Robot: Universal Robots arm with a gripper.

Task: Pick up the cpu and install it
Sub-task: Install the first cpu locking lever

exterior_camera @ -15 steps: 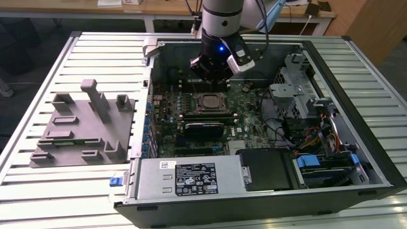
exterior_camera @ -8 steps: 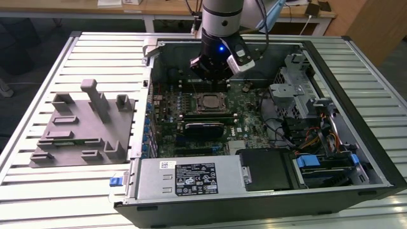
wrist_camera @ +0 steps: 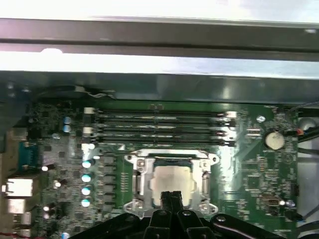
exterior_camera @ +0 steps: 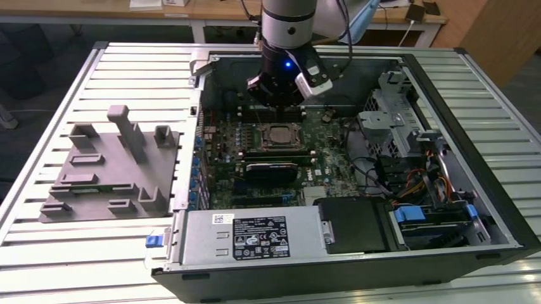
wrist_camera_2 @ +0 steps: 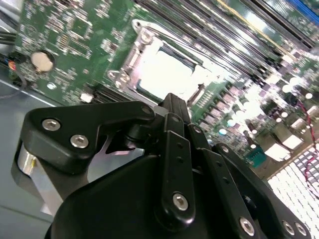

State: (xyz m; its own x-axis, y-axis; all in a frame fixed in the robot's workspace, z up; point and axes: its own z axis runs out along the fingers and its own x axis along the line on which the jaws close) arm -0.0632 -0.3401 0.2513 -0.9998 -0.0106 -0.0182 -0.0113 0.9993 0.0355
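Fingers [wrist_camera: 166, 200] pinched together, gripper [wrist_camera: 172, 196] hangs over the cpu [wrist_camera: 172, 178] in its socket [wrist_camera: 138, 180]; one downward bump could skew it.

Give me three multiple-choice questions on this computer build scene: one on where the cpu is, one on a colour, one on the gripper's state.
1. Where is the cpu? A on the grey block; B in the socket on the motherboard; C on the table slats.
2. What colour is the motherboard? A red; B white; C green.
3. How is the gripper? A shut, holding nothing; B spread wide; C shut on the cpu.
Answers: B, in the first wrist view its silvery top lies inside the socket frame; C, the board is green throughout; A, the fingertips meet with nothing between them.
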